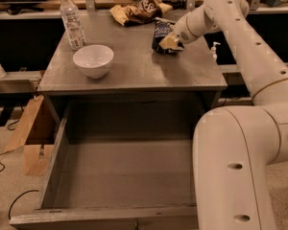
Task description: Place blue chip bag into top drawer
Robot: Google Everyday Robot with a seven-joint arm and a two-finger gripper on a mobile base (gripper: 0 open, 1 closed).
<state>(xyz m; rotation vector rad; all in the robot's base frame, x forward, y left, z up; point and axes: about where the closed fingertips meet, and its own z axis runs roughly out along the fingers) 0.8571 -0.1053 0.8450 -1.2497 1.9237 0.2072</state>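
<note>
The blue chip bag (161, 31) stands on the far right part of the grey table top (134, 73). It is dark navy. My gripper (173, 40) is at the bag's right side, touching it, at the end of the white arm that reaches in from the right. The top drawer (129, 171) is pulled wide open below the table's front edge, and its flat grey bottom is bare.
A white bowl (93, 60) sits front left on the table. A clear water bottle (71, 19) stands behind it. A brown and yellow snack bag (140, 9) lies at the back. A cardboard box (31, 138) is on the floor left of the drawer. My white arm base (235, 166) fills the right foreground.
</note>
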